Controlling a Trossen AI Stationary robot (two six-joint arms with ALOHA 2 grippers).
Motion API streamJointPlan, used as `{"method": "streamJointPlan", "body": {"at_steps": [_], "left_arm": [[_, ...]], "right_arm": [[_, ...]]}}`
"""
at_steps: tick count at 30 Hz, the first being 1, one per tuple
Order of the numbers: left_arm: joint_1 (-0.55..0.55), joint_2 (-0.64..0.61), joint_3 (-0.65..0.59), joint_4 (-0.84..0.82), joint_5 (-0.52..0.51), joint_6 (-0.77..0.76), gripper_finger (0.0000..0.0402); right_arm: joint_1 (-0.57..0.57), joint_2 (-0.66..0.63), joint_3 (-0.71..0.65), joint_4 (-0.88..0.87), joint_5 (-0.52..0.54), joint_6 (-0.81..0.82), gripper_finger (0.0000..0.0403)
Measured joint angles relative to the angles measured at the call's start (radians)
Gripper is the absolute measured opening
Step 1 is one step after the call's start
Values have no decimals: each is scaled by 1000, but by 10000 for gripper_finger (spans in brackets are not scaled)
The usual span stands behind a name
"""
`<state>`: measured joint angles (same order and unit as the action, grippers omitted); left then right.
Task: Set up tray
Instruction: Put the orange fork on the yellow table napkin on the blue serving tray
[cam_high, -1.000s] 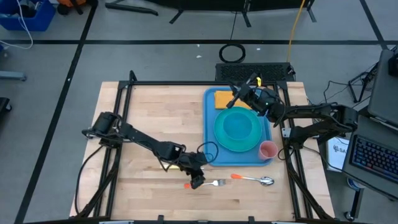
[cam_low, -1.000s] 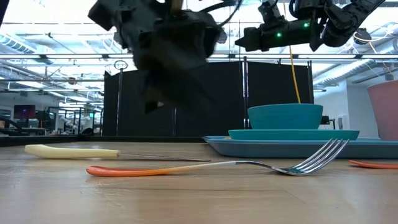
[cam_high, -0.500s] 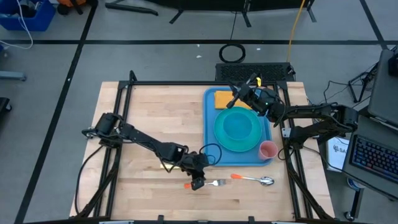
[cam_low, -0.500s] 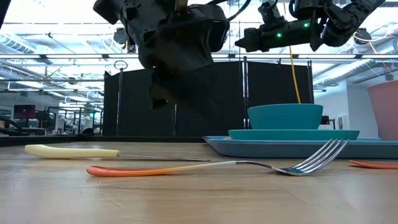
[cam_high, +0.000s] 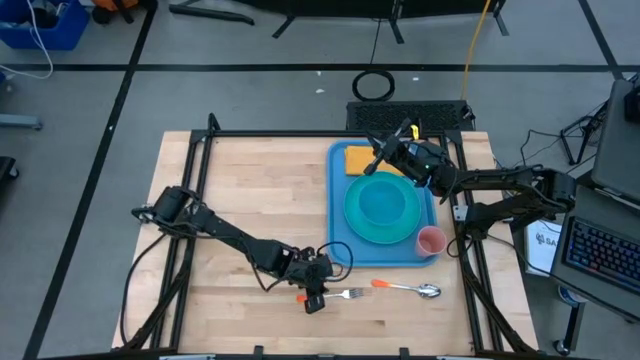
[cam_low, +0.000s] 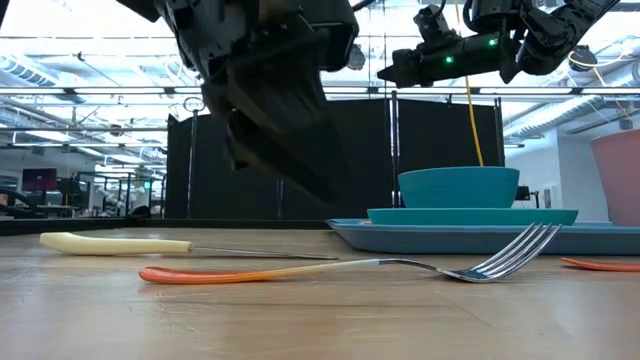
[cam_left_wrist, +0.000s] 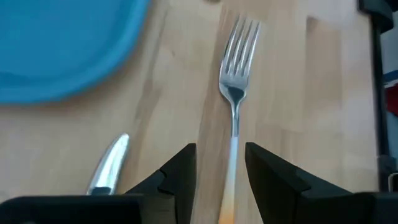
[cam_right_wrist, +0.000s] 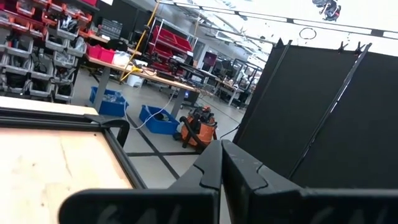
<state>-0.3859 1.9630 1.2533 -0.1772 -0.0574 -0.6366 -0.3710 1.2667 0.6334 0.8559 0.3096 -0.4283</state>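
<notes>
left gripper (cam_high: 313, 299) hovering low at lower centre of the high view, fingers apart, straddling the orange-handled fork (cam_left_wrist: 234, 99) without clamping it. blue tray (cam_high: 338, 215) sitting right of centre, carrying a turquoise plate (cam_high: 383, 207), yellow-orange napkin (cam_high: 360, 159) and pink cup (cam_high: 431, 241). spoon (cam_high: 410, 288) lying just below the tray. right gripper (cam_high: 380, 160) hanging over the tray's upper end, fingers pressed together, holding nothing.

The left claw (cam_high: 314, 299) hides the fork (cam_high: 347, 294) middle (orange end showing).
</notes>
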Motion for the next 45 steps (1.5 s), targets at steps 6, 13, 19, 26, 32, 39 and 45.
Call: {"method": "streamJointPlan", "body": {"at_steps": [6,13,19,26,32,39,45], "left_arm": [[-9,32,4,16,3,14,141],[-14,88,64,48,9,45,141],[-1,127,110,34,31,102,141],[2,135,116,14,21,107,141],[-6,144,115,3,-30,83,141],[-35,183,117,36,-55,32,141],[-35,185,117,28,-68,44,141]], "right_arm": [[0,0,0,-16,1,26,0],[0,0,0,-30,1,34,0],[0,0,0,-45,2,43,0],[1,1,0,-83,2,50,0],[1,1,0,-103,2,72,0],[1,1,0,-108,2,76,0],[1,1,0,-105,2,76,0]]}}
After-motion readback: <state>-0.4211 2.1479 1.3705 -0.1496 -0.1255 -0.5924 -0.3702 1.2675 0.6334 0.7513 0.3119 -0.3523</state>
